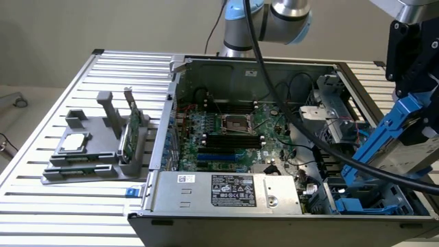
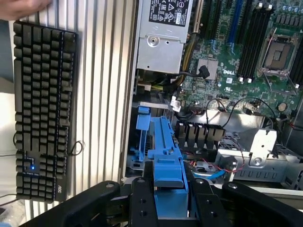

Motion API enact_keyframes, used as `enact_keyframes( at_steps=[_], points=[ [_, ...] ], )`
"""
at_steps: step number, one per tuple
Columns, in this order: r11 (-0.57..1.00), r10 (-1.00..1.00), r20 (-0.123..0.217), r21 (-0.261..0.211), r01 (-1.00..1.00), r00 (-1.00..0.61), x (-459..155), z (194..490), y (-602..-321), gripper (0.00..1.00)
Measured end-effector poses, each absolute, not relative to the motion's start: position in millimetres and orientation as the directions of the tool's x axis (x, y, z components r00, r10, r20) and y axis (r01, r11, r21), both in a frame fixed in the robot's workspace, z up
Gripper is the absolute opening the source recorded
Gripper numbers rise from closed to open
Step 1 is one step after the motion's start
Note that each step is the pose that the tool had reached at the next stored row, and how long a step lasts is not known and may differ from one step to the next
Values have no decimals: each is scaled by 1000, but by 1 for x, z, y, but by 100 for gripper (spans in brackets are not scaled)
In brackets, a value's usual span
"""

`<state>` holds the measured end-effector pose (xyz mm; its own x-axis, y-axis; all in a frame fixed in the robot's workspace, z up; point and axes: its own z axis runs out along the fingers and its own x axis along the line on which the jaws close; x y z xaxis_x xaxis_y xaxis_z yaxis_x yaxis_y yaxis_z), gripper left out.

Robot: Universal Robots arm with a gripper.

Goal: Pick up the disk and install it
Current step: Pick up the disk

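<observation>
Gripper (image 2: 169,191) closed on blue-framed disk (image 1: 384,139), disk tilted over open computer case (image 1: 240,69), at exterior view's right, keyboard (image 2: 42,109) beside case

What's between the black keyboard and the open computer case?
Only the ribbed metal table, bare apart from a thin cable loop beside the keyboard. The wrist view shows it, up to the case.

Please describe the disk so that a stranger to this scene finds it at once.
Start at the open computer case. Above its corner at the exterior view's right, the gripper holds the disk tilted in the air. Unlike the blue bracket in the case below, its blue frame carries a silver metal body.
</observation>
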<state>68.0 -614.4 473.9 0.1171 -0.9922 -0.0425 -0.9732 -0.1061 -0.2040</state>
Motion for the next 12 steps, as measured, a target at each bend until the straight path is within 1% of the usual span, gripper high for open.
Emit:
enact_keyframes(
  at_steps=[12],
  points=[
    [-78,-995,-43,-204,-976,88,68,452,-614,33]
  ],
)
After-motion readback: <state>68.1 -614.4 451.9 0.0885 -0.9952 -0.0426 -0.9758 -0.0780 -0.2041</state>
